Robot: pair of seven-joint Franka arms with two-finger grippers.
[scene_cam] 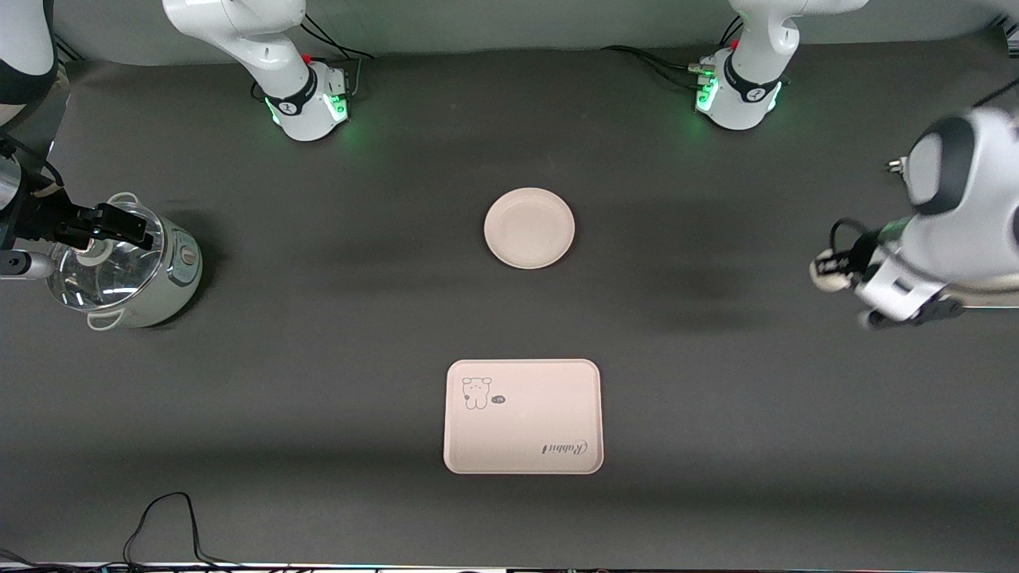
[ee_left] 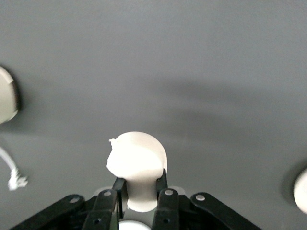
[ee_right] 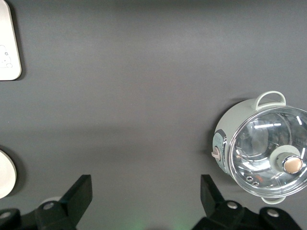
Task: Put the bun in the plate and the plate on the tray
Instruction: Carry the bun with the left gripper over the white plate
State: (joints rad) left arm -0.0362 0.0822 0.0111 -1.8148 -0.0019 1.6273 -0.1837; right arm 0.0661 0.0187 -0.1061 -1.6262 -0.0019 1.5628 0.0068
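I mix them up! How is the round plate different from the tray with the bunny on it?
The plate is round with a raised rim; the tray is a flat rectangle with rounded corners.
The plate is plain; the tray has a little cartoon animal and the word "Rabbit" printed on it.
The plate looks smaller than the tray and sits farther from the front camera.
Both are cream-white, and nothing lies on either.

One bun (ee_left: 136,160), one round plate (scene_cam: 529,228) and one rectangular Rabbit tray (scene_cam: 523,416) are here. There is also one small pale-green cooking pot (scene_cam: 127,267) with one glass lid (ee_right: 268,149).
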